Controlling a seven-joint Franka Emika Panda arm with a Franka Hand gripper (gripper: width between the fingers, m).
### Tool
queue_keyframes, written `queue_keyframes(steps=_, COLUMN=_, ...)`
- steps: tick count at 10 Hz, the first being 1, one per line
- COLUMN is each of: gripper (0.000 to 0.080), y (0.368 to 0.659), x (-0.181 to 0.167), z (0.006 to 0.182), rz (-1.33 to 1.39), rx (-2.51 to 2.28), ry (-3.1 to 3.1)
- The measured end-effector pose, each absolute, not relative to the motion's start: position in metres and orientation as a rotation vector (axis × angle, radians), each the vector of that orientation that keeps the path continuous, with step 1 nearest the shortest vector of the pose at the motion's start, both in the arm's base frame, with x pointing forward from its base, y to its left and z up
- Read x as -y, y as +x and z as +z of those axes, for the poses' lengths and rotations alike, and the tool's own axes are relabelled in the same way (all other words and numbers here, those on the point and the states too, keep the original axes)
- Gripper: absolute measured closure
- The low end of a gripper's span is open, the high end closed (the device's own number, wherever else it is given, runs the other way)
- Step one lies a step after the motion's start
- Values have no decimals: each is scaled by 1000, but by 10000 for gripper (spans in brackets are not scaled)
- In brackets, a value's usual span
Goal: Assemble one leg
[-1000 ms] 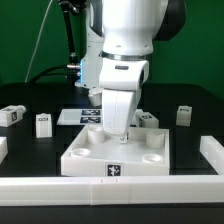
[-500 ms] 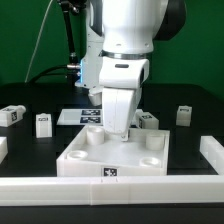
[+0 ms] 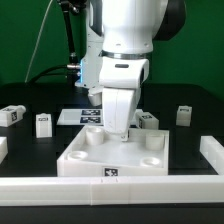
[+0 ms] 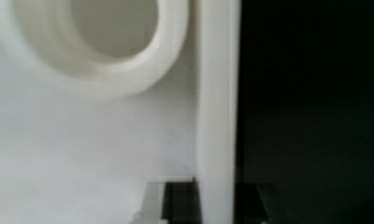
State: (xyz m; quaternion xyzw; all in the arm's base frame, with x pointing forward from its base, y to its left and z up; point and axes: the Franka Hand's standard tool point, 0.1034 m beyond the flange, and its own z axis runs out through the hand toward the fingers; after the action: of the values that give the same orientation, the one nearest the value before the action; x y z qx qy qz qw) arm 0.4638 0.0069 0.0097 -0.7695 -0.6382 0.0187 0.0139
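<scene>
No words or numbers I can read.
Only square marker tags [image 3: 113,171]: on each leg [image 3: 43,123], the marker board [image 3: 68,117], the large white square piece's front face.

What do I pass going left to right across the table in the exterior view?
In order: far-left leg → second leg → large white square piece → far-right leg.

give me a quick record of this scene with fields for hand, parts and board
hand: low over the square piece's rear, shut on its rear wall
square piece: flat on table, front sockets empty
leg a: loose, exterior view's far left
leg b: loose, just beside leg a
leg c: loose, exterior view's right
marker board: behind the square piece
</scene>
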Motion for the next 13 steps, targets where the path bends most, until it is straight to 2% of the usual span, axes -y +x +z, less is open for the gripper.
queue_keyframes(steps=7, gripper=741, y=467, x=-4, z=9, rz=36, rx=2092, ry=-2318)
queue_keyframes(steps=13, gripper=741, y=478, x=-39, z=8, rz=-5, rx=2203, ry=-2220)
